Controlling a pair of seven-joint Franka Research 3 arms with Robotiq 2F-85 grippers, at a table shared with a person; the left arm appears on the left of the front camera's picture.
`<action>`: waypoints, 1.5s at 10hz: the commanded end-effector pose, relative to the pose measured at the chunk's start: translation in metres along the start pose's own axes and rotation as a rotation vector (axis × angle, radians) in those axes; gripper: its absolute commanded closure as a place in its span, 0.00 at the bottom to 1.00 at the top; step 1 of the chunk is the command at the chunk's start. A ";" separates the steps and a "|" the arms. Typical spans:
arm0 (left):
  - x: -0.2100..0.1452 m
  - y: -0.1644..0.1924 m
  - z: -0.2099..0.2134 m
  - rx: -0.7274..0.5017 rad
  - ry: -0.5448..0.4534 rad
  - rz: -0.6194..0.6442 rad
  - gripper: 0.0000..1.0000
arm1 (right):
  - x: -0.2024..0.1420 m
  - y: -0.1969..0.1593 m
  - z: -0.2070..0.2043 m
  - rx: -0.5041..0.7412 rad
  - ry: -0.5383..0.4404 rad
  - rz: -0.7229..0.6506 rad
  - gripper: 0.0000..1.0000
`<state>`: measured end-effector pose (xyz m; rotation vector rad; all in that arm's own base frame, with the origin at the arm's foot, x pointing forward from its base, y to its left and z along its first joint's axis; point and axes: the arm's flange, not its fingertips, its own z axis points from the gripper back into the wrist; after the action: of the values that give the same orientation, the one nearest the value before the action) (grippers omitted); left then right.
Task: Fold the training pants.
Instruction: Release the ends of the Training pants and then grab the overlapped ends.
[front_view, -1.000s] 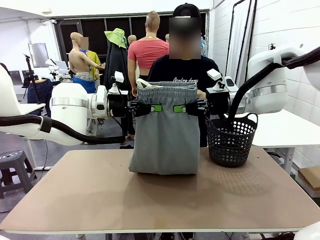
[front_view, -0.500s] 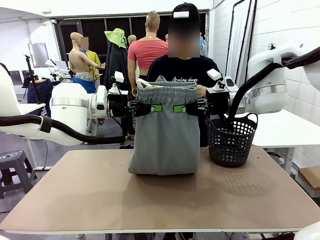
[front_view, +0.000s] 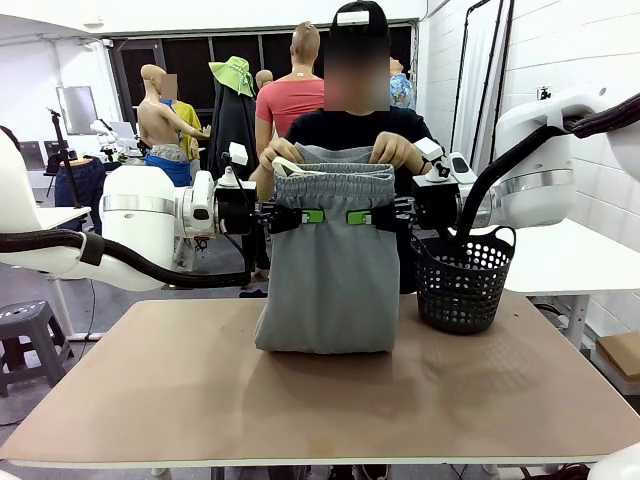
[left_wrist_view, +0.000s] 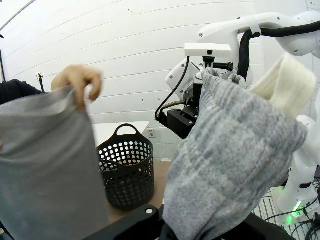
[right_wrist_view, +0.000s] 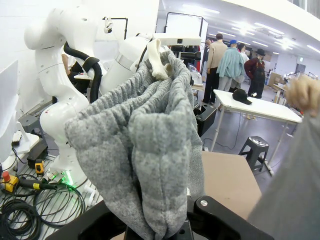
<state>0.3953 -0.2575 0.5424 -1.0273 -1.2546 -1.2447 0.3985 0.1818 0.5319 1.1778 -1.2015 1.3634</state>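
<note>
Grey jersey hangs at the centre of the front view. The training pants (front_view: 325, 270) are held up just below the gathered waistband, and their lower fold is rested on the table (front_view: 330, 400). The left gripper (front_view: 300, 216), at centre left, is clamped fully closed just below the waistband, left of the pants' middle. The right gripper (front_view: 372, 217), at centre right, is likewise closed tight right of the middle, and green pads are seen pressed against the cloth. In both wrist views bunched grey fabric is seen rising from between the closed fingers at the bottom edge. A black mesh basket (front_view: 462, 280) is set on the table just beside the pants, at centre right.

At upper centre the person's 2 hands are holding up grey cloth behind the waistband, 1 hand (front_view: 278, 153) left of centre and the other hand (front_view: 398, 152) right of centre. 1 second before, neither hand was raised there, and only the dark shirt was seen above the waistband. Both grips and the hang of the pants are unchanged since then.
</note>
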 end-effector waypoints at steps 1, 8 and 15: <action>0.003 -0.001 0.000 0.006 -0.008 -0.003 1.00 | -0.002 0.002 0.000 -0.002 -0.028 0.004 1.00; 0.003 -0.001 0.000 0.006 -0.008 -0.003 1.00 | -0.002 0.002 0.000 -0.002 -0.028 0.004 1.00; 0.003 -0.001 0.000 0.006 -0.008 -0.003 1.00 | -0.002 0.002 0.000 -0.002 -0.028 0.004 1.00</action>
<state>0.3951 -0.2577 0.5421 -1.0275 -1.2537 -1.2451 0.3987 0.1811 0.5320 1.1772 -1.2027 1.3620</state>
